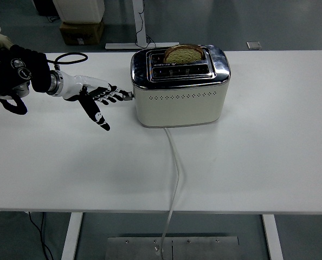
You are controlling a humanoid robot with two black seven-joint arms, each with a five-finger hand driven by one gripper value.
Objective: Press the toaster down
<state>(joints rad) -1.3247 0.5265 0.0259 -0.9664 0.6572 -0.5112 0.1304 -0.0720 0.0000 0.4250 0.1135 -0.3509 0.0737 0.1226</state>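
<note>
A smooth white desk (248, 162) is carrying a rounded cream toaster (178, 103) with a shiny chrome top and a row of small vent holes, standing toward the far middle. A slice of brown bread (182, 53) is sitting low in 1 slot. A white cord (175, 173) is trailing from the toaster over the near edge. The left hand (98, 96) is reaching in with fingers (117, 97) spread, fingertips touching the lever (129, 96) at the toaster's left end, thumb angling down, grasping nothing.
</note>
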